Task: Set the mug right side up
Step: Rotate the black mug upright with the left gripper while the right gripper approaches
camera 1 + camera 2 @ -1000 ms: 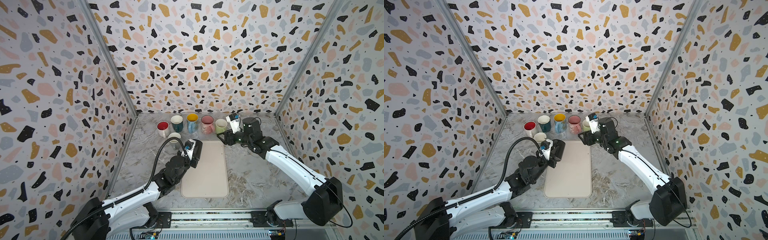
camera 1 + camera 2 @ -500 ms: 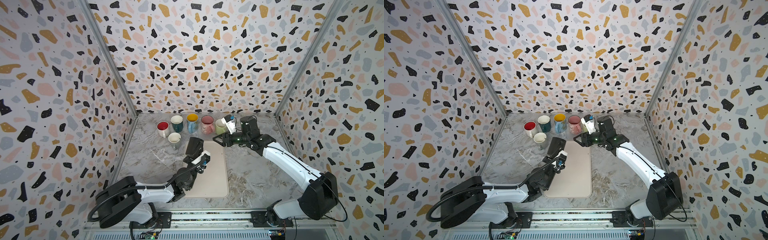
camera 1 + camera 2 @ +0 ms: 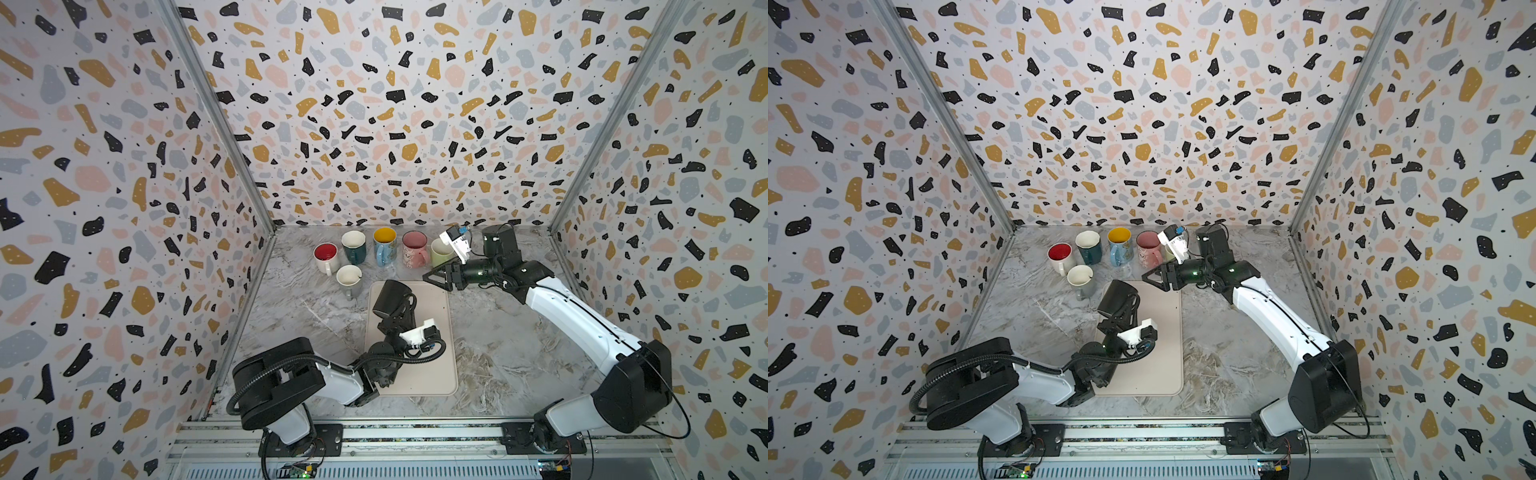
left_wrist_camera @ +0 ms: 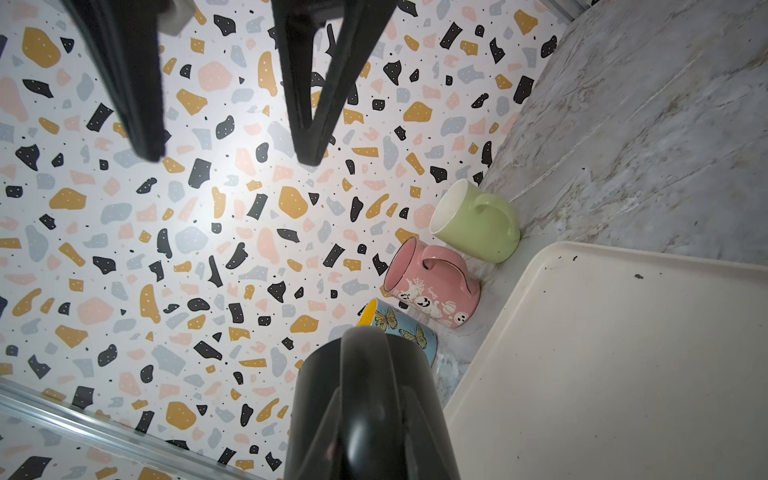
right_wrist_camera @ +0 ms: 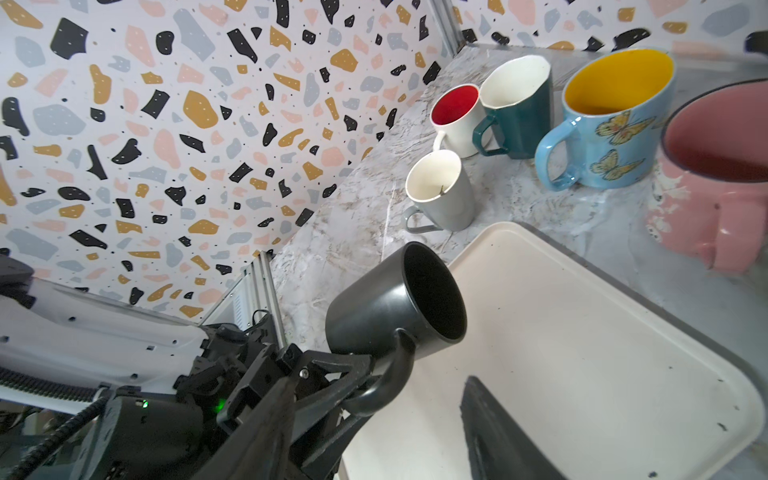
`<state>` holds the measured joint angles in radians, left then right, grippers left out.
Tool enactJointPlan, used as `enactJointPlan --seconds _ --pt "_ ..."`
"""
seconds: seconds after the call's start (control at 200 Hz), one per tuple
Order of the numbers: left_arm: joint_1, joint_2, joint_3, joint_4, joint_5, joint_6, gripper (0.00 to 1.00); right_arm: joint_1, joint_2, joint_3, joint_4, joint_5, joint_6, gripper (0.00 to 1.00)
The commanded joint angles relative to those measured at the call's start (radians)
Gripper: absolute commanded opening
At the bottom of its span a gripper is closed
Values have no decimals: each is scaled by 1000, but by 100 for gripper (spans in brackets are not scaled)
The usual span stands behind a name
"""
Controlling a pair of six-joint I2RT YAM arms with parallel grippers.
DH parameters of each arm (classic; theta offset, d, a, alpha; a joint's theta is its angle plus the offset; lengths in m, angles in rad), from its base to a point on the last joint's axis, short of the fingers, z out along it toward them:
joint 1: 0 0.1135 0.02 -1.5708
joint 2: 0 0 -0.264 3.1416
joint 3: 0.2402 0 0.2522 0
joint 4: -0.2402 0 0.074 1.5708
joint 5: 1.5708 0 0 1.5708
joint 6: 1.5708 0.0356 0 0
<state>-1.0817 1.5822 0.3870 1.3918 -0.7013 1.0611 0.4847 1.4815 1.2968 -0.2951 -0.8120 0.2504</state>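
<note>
Left gripper (image 3: 402, 311) is clamping the black mug (image 3: 389, 296) by its handle, just above the tray's (image 3: 432, 365) far-left corner. The mug's long axis is tilting, mouth facing the right gripper (image 3: 432, 277), which is hovering beyond it, jaws wide and empty.

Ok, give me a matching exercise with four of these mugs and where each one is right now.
Mugs:
1. black mug
2. grey mug
3. green mug
4. red-lined mug

Places:
A. left end of the back row
B. alone, in front of the row
C. tilted, handle gripped by the left claw, over the tray corner
D. right end of the back row

Pairs: 1-C, 2-B, 3-D, 4-A
</note>
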Motion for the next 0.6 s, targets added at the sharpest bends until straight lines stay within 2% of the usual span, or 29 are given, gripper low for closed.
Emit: enactJointPlan --seconds 0.0,0.305,0.596 --pt "-20 -30 40 454 2 88 0 11 35 40 -81 -70 -36 67" --pt "-50 -25 61 454 -2 195 0 43 95 64 -149 -71 -53 67" --pt "-54 -27 69 454 -5 245 0 45 118 26 -132 -138 -14 58"
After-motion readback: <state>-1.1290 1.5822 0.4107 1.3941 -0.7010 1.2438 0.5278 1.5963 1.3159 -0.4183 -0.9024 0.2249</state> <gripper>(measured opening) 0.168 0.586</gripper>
